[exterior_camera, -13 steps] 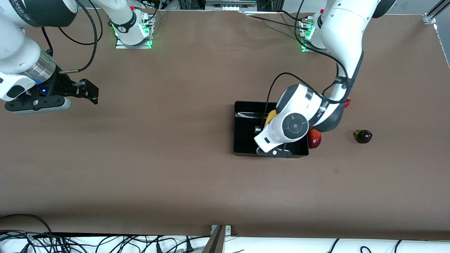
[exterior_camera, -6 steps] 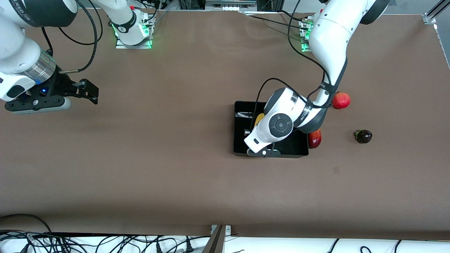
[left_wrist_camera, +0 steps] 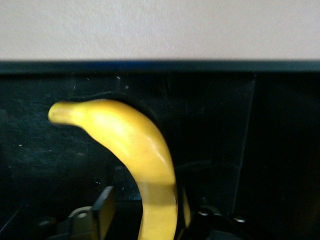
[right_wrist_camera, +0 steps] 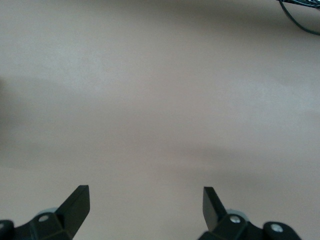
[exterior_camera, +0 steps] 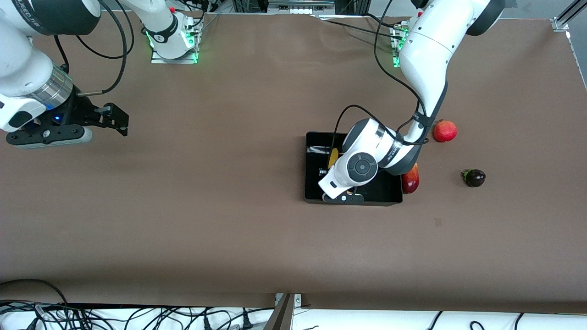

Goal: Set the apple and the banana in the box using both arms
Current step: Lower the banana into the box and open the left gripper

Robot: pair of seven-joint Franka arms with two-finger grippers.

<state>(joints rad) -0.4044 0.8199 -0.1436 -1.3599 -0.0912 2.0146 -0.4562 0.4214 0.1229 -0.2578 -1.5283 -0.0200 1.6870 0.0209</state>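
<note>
Compared with a second ago, the left arm's wrist stands more toward the right arm's end of the box (exterior_camera: 314,190). The round deep-red fruit (exterior_camera: 445,131), then almost covered by the arm, now shows whole on the tabletop (exterior_camera: 229,220), near the box and toward the left arm's end. The right arm has not moved; it waits.

The banana (left_wrist_camera: 135,150) is inside the box, in front of the box's dark wall, and its lower part runs down between the fingers of the left gripper (left_wrist_camera: 146,207). From the front view only a small yellow piece of it shows beside the white wrist. Its tip points sideways, along the wall.

The left fingers are apart — one finger (left_wrist_camera: 105,210) stands clear of the banana with a dark gap between them. The other is just beside the peel, and I cannot tell if it touches. They do not clamp the banana.

The right gripper (exterior_camera: 124,126) hangs over bare tabletop, well apart from the box at the right arm's end, its fingers wide apart and holding nothing.

Just beside the box, toward the left arm's end, lies an elongated red fruit (exterior_camera: 410,179) — a small dark fruit (exterior_camera: 474,177) lies more toward that end.
</note>
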